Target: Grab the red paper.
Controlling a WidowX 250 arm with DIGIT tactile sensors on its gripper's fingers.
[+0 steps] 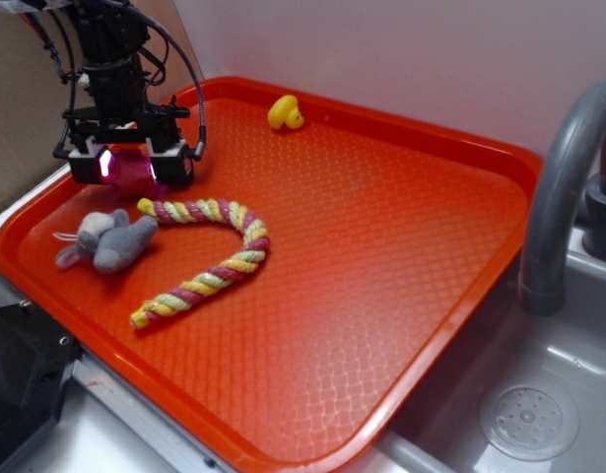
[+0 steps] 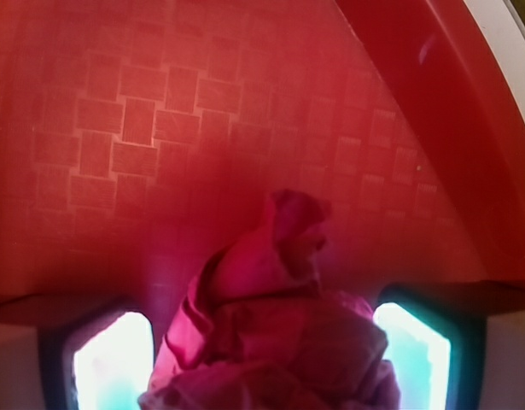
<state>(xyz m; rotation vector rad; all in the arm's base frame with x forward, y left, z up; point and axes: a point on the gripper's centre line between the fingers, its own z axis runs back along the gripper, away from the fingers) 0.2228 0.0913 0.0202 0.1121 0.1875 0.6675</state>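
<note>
Red paper (image 1: 131,169) crumpled between pincer (image 1: 131,168) pads near tray (image 1: 401,296) far-left edge, seemingly pinched but contact unclear; loose wad could slip out on lift or tear, with mouse (image 1: 110,241) and rope (image 1: 216,258) close enough to snag.

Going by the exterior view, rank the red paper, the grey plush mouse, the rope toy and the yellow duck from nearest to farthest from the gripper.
1. Red paper, between the fingers of the gripper.
2. Grey plush mouse, just below it.
3. Rope toy; its near end rivals the mouse, too close to call.
4. Yellow duck, at the tray's far edge.
</note>
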